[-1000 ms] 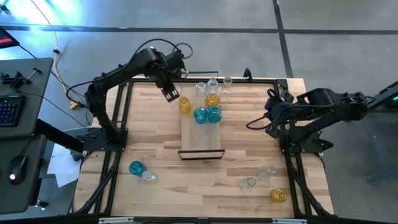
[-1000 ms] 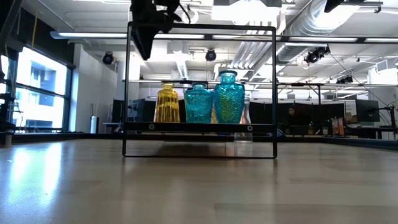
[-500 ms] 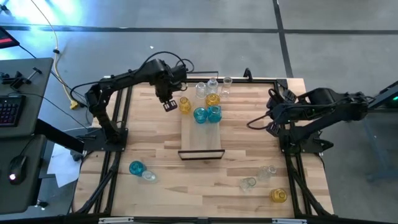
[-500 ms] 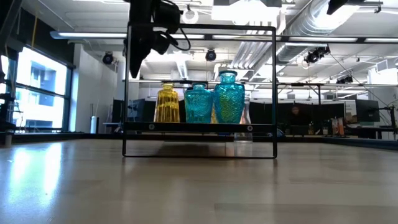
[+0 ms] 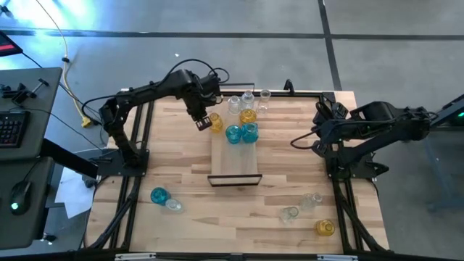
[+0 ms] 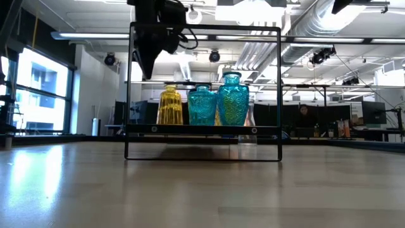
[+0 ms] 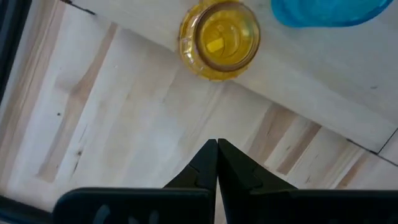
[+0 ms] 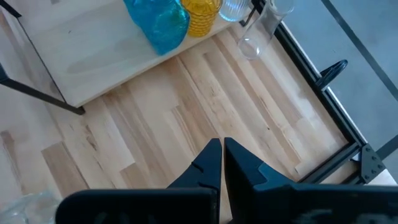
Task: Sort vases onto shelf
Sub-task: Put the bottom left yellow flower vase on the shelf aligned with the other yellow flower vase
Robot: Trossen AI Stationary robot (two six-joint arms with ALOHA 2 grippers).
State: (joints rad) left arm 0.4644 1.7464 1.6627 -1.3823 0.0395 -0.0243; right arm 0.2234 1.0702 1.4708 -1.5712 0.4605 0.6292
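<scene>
Seen from above, the left gripper (image 5: 202, 121) hangs with its fingers pressed together and empty just beside an amber vase (image 5: 215, 122) standing at the far left corner of the shelf (image 5: 234, 163), where two teal vases (image 5: 241, 133) and more clear and amber ones crowd the far end. The right gripper (image 5: 317, 133), also closed and empty, waits near the table's right edge. Five vases (image 5: 304, 211) lie loose along the table's (image 5: 174, 156) near edge, and the likely risk is the left gripper clipping the amber vase as it moves off, toppling it into its neighbours.
</scene>
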